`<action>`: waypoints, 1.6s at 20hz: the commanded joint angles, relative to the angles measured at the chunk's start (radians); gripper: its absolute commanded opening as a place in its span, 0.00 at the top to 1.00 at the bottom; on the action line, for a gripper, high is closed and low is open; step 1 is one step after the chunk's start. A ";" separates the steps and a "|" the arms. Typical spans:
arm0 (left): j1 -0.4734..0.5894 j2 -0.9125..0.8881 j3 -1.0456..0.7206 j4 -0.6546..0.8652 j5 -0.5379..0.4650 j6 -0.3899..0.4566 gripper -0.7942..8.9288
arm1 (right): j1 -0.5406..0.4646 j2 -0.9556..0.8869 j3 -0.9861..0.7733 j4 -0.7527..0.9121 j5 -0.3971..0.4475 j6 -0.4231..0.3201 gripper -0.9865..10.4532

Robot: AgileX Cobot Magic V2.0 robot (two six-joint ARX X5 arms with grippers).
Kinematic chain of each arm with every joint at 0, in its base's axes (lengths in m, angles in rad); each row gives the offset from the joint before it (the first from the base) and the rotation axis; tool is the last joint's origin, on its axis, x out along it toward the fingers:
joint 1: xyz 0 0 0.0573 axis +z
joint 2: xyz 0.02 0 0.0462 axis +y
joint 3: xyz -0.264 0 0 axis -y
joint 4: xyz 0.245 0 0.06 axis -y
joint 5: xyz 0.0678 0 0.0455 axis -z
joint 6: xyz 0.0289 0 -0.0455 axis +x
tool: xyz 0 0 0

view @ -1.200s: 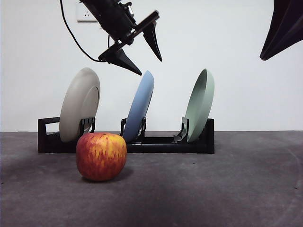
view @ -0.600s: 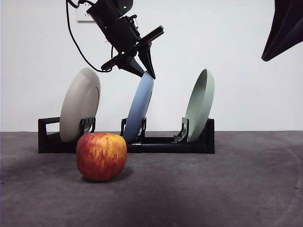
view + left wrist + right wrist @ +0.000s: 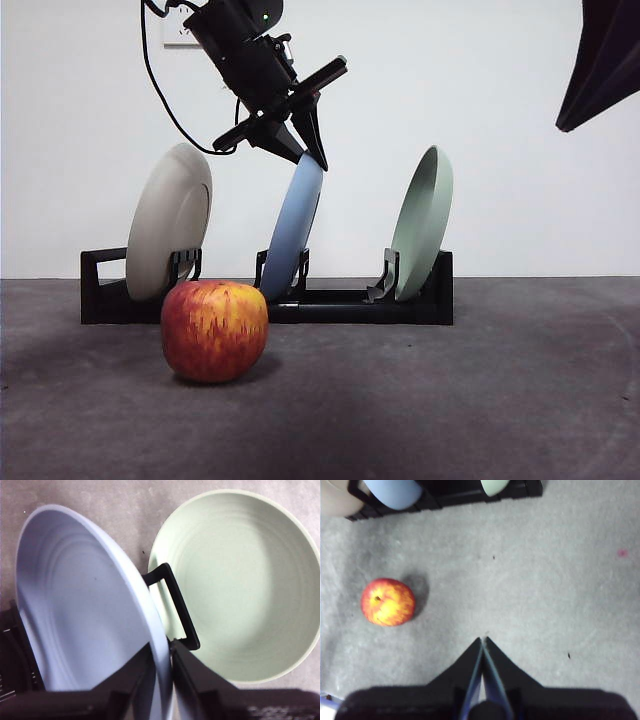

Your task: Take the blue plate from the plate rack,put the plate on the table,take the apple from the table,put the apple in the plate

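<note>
Flat dark grey mottled table (image 3: 450,400), no readable writing anywhere. Long low black plate rack (image 3: 340,300) runs 9-to-3 o'clock across the back of the table. Three plates stand on edge in it, all leaning toward 1 o'clock: cream-white plate (image 3: 168,235) at the 9 o'clock end, wide matte dusty blue plate (image 3: 294,228) in the middle slot, pale green plate (image 3: 421,222) at the 3 o'clock end. Blue plate's long axis near vertical. Left gripper (image 3: 310,155) sits at the blue plate's 12 o'clock rim, jaws narrow, one on each face of the rim, pinching it. Right gripper (image 3: 482,645) waits high over bare table, jaws pressed together, holding nothing. Round red-yellow streaked apple (image 3: 214,330) on the table in front of the rack, at 7 o'clock from the blue plate, well apart from both grippers.
</note>
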 commanded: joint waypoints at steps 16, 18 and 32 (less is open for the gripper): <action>0.000 -0.178 0.002 -0.023 0.076 0.003 0.92 | 0.002 0.001 0.001 -0.036 0.001 0.007 0.91; 0.000 -0.222 0.002 -0.023 0.107 0.003 0.92 | 0.002 -0.001 0.001 -0.048 0.003 0.007 0.91; -0.172 -0.415 0.002 -0.148 0.122 0.232 0.92 | 0.087 -0.348 0.001 -0.220 0.243 0.116 0.91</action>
